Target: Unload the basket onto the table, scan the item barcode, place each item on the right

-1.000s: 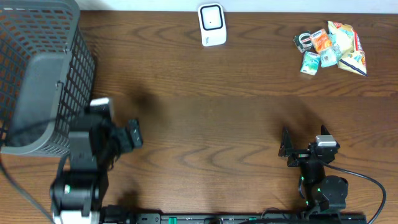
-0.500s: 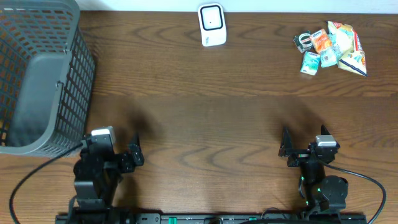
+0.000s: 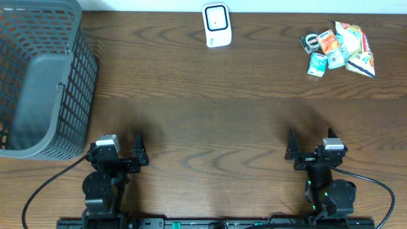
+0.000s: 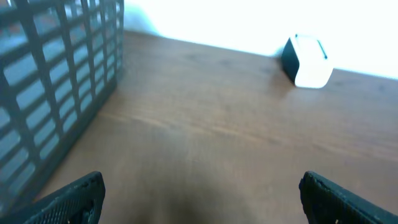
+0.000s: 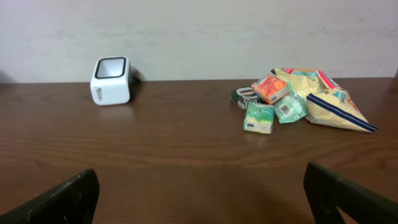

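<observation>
The items lie in a small pile [image 3: 340, 49] at the table's far right: a yellow snack bag [image 5: 329, 99], green cartons [image 5: 259, 117] and an orange packet [image 5: 270, 88]. The white barcode scanner [image 3: 216, 25] stands at the far middle, and it also shows as a white box [image 5: 112, 81] in the right wrist view and as a blurred scanner [image 4: 308, 61] in the left wrist view. My left gripper [image 3: 141, 152] rests low at the front left, open and empty [image 4: 202, 199]. At the front right, my right gripper [image 3: 291, 151] is also open with nothing between its fingers [image 5: 202, 196].
A grey mesh basket [image 3: 38, 83] fills the far left corner, and its wall [image 4: 50, 93] rises close on the left in the left wrist view. A pale wall runs behind the table. Cables trail from both arm bases at the front edge.
The left arm has drawn back from beside the basket and dropped low to the front edge. The right arm has not moved.
</observation>
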Robot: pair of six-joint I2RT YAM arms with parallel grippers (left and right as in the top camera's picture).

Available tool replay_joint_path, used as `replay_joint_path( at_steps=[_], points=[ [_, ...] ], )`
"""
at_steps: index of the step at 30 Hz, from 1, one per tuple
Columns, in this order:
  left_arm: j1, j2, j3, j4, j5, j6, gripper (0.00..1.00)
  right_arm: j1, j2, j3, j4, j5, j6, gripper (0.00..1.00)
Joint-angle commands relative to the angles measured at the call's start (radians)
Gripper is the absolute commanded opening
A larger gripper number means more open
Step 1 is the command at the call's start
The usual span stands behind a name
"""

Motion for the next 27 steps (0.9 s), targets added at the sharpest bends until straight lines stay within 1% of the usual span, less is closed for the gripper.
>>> replay_joint_path(
  at_steps=[1,4,7,11,17,27],
  points=[
    [0.021,-0.045,-0.039,0.045,0.042,0.019,0.98,0.011,-0.006,-0.002,-0.005,-0.002,-0.011,0.99],
    [0.022,-0.071,-0.055,0.046,0.042,0.031,0.98,0.011,-0.006,-0.002,-0.005,-0.002,-0.011,0.99],
    [0.022,-0.078,-0.075,0.083,0.046,0.045,0.98,0.011,-0.006,-0.002,-0.005,-0.002,-0.011,0.99],
    [0.022,-0.078,-0.098,0.138,0.1,0.122,0.98,0.011,-0.006,-0.002,-0.005,-0.002,-0.011,0.99],
    [0.022,-0.078,-0.098,0.135,0.098,0.145,0.98,0.011,-0.006,-0.002,-0.005,-0.002,-0.011,0.99],
    [0.021,-0.078,-0.098,0.13,0.094,0.131,0.98,0.011,-0.006,-0.002,-0.005,-0.002,-0.011,0.99]
  ],
)
